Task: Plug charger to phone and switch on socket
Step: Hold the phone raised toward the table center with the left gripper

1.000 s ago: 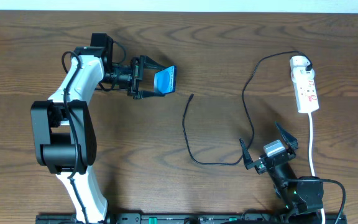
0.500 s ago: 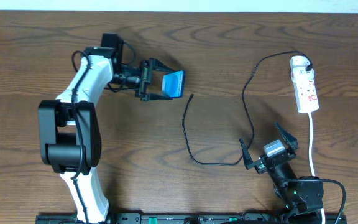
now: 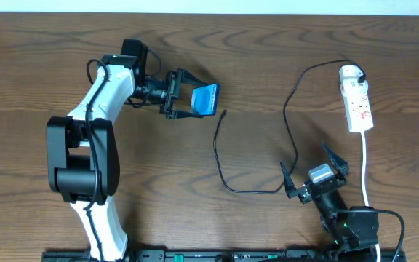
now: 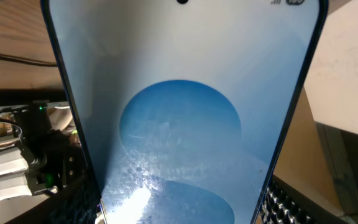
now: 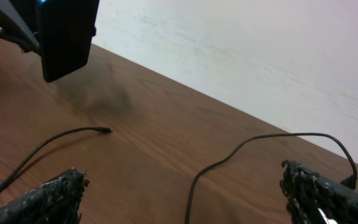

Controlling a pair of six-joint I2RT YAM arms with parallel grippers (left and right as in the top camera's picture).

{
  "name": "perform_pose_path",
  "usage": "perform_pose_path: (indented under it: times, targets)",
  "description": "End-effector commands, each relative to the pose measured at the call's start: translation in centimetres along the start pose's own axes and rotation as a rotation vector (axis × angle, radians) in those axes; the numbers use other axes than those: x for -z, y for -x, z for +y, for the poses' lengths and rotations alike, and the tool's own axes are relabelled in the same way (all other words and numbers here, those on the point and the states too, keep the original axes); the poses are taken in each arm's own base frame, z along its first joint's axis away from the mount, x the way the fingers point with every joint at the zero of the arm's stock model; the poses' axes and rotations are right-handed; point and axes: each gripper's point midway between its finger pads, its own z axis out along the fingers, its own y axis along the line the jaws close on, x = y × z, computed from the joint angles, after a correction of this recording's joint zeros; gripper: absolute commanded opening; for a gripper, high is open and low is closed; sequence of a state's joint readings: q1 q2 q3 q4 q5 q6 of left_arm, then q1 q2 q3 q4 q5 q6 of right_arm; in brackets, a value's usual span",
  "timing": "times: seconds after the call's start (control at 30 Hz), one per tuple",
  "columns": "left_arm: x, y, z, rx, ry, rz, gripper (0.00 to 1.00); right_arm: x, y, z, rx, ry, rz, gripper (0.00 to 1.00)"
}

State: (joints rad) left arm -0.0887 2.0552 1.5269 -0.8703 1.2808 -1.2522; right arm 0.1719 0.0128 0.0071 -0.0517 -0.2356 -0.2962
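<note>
While the left gripper (image 3: 197, 100) pinches the phone (image 3: 207, 99) by its edges above the table (image 3: 158, 182), the charger (image 3: 217, 153) lies loose, tip near the phone. Fingers of the right gripper (image 3: 310, 167) spread, empty; the socket (image 3: 358, 105) at far right, adapter fitted.

Dark wood-grain table (image 3: 268, 44) under even light, a pale, perhaps plastered wall (image 5: 260, 50) beyond its far edge.

one phone (image 3: 206, 99), one cable (image 3: 217, 156) and one power strip (image 3: 358, 107) carrying one adapter (image 3: 350, 72), pictured at one table (image 3: 35, 58). two robot arms appear: one left arm (image 3: 97, 94), one right arm (image 3: 337, 211).
</note>
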Motion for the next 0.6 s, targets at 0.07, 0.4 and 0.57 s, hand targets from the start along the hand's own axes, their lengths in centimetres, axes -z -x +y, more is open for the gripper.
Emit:
perform_pose_path:
  times: [0.07,0.4,0.57]
  targets:
    - [0.54,-1.04,-0.79,-0.028,-0.018,0.005,0.57,0.04,-0.05,-0.05,-0.011,-0.001,-0.001,0.99]
    - [0.56,-0.49,-0.68,-0.031,-0.011,-0.027,0.58,0.04,-0.05,-0.05,-0.012,-0.001,-0.001,0.99]
    - [0.56,-0.34,-0.69,0.004,-0.010,-0.035,0.57,0.04,-0.05,-0.05,-0.011,-0.001,-0.001,0.99]
